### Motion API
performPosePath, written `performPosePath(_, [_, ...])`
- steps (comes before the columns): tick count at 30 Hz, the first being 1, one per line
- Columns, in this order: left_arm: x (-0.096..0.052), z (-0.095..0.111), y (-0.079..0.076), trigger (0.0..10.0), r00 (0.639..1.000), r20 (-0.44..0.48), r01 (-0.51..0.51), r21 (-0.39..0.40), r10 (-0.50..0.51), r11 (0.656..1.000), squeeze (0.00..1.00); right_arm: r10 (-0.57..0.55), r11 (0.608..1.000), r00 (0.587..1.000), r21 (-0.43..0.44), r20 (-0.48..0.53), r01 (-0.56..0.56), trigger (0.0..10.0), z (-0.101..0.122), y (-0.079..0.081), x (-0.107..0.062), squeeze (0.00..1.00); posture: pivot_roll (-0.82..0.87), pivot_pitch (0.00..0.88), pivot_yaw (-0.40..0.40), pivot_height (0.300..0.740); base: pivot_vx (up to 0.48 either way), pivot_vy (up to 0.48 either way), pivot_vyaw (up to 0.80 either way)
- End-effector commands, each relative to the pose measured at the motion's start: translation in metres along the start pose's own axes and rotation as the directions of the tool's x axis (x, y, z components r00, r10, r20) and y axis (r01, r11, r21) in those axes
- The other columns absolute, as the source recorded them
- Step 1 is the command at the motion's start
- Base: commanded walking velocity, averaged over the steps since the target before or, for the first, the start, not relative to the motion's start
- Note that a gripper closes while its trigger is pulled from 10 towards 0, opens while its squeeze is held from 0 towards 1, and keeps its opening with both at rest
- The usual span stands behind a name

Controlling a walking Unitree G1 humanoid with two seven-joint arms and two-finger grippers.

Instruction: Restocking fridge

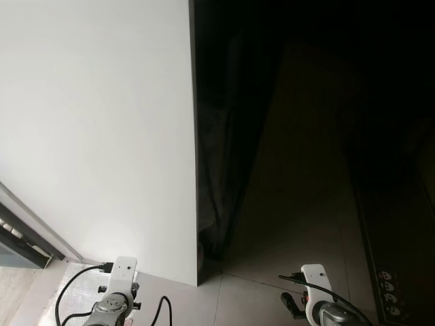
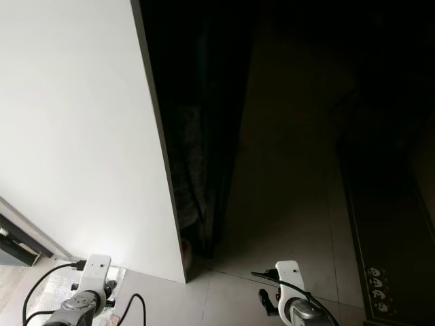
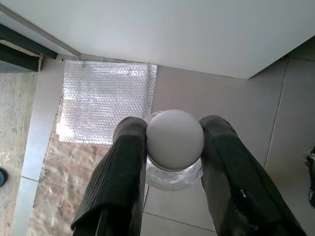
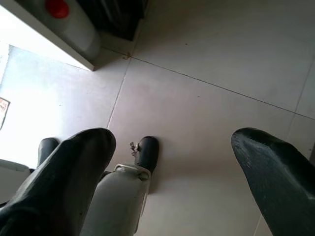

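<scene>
I stand on a pale tiled floor (image 1: 272, 299), facing a white fridge door (image 1: 102, 136) that swings open on my left. Past its edge the gap (image 1: 231, 136) is very dark, and I can make out little inside. On the far right a dark mat (image 1: 394, 258) with small printed figures runs along the floor. Near the foot of the door, a sheet of bubble wrap (image 3: 103, 103) lies flat on the tiles, beside a metal door track (image 1: 27, 234).

My left gripper (image 3: 172, 142) is clenched on a clear bottle (image 3: 173, 172), its 2 fingers (image 3: 123, 172) pressing either side of the white ribbed cap (image 3: 174, 139). The bottle hangs upright above the tiles, near the corner of the bubble wrap.

My right gripper (image 4: 172, 167) hangs released over bare tiles, its 2 fingers (image 4: 74, 167) well apart. Beyond it, at the bottom edge of the fridge, sits a white jug (image 4: 74, 24) with a red cap (image 4: 57, 7).
</scene>
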State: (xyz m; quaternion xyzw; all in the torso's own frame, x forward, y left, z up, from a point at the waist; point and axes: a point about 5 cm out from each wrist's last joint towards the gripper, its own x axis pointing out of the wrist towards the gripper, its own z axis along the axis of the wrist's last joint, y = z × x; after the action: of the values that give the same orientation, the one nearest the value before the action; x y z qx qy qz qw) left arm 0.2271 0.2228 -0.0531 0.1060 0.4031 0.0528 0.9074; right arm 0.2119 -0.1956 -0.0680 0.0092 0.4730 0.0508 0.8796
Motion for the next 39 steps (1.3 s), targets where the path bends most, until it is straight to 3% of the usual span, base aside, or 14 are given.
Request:
performPosePath(1, [-0.0012,-0.0088,0.0001,10.0,0.999,-0.035,0.005,0.005,-0.005,1.000,0.00,-0.015,1.000,1.000,0.010,0.000,0.015,10.0,-0.0015,-0.0050,-0.0013,0.00,-0.09,0.074,-0.007,0.740,0.000,0.000,0.00])
performPosePath(39, [-0.0013,-0.0102,0.0001,10.0,0.999,-0.050,0.011,0.008,-0.010,1.000,0.00,-0.053,0.998,0.998,0.025,0.016,0.053,10.0,-0.0015,-0.0066,-0.0014,0.00,-0.09,0.066,-0.006,0.740,0.000,0.039,0.00])
